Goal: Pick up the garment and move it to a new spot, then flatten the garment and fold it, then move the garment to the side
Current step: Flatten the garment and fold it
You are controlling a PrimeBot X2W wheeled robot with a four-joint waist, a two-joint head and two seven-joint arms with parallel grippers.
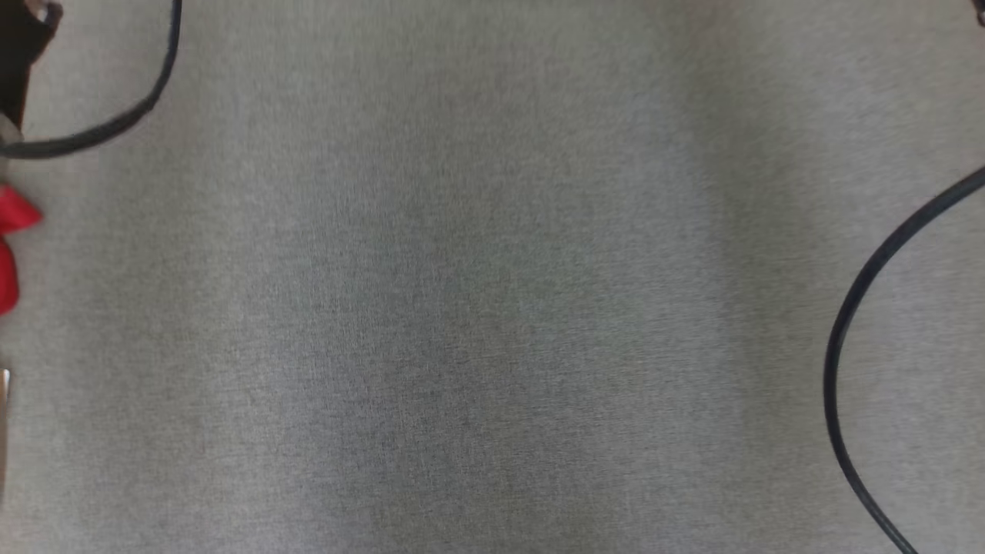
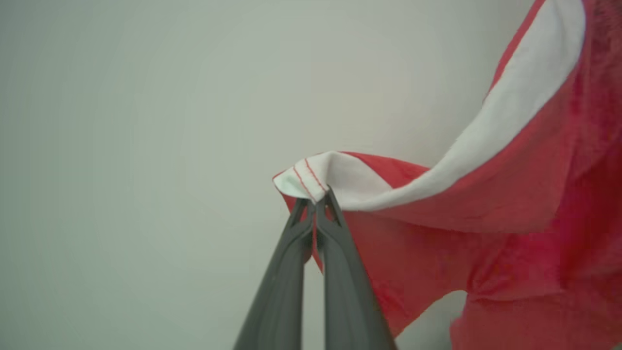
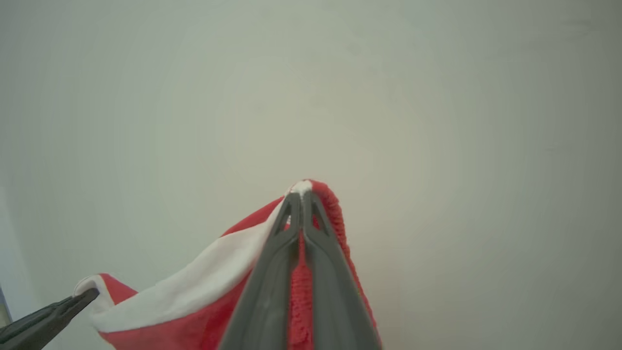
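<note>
The garment [image 2: 510, 194] is red fleece with a white band and red stitching along its hem. In the left wrist view my left gripper [image 2: 318, 200] is shut on a white hem corner, and the cloth hangs away to the right, off the surface. My right gripper [image 3: 301, 195] is shut on another edge of the garment [image 3: 194, 296], where red pile meets the white band. The right wrist view also has my left gripper [image 3: 90, 294] at the lower left, pinching the far corner. A sliver of something else red peeks in at the head view's left edge.
A grey cloth-covered table [image 1: 492, 308] spreads across the head view. One black cable [image 1: 146, 100] loops at the top left and another cable [image 1: 854, 308] curves down the right side. A dark object [image 1: 19, 54] sits in the top left corner.
</note>
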